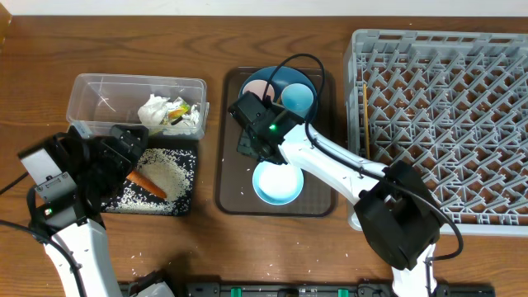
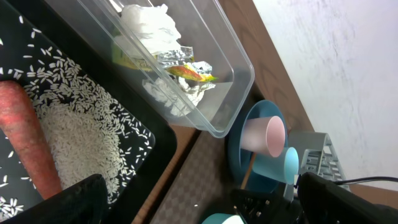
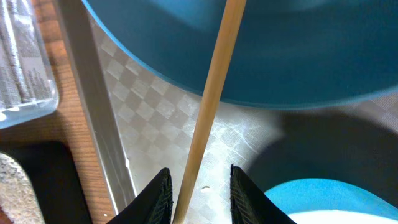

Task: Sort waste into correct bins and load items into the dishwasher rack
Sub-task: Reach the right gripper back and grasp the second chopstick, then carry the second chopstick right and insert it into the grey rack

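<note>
Closest to the lens in the right wrist view is the right gripper [image 3: 200, 198], its two black fingertips straddling a wooden chopstick [image 3: 214, 87] at bottom centre. The jaws are only partly open. The stick seems to brush the left-of-frame finger with a gap on the other side, so I wouldn't call it pinched.

The chopstick runs up across the blue plate [image 3: 298, 43], over the brown serving tray [image 3: 93, 112], with the pale bowl [image 3: 323, 202] at lower right. My guess is it's light, stiff, round and slippy, so it'll roll or pivot. I'd grab it near the middle, square across.

The tray liner looks textured, and the wooden table [image 1: 206, 247] is around it. The dishwasher rack [image 1: 445, 124] fills the overhead's right side. The left gripper [image 1: 124, 148] is wide open and empty, over the black tray [image 1: 188, 161] by the carrot [image 1: 148, 183].
</note>
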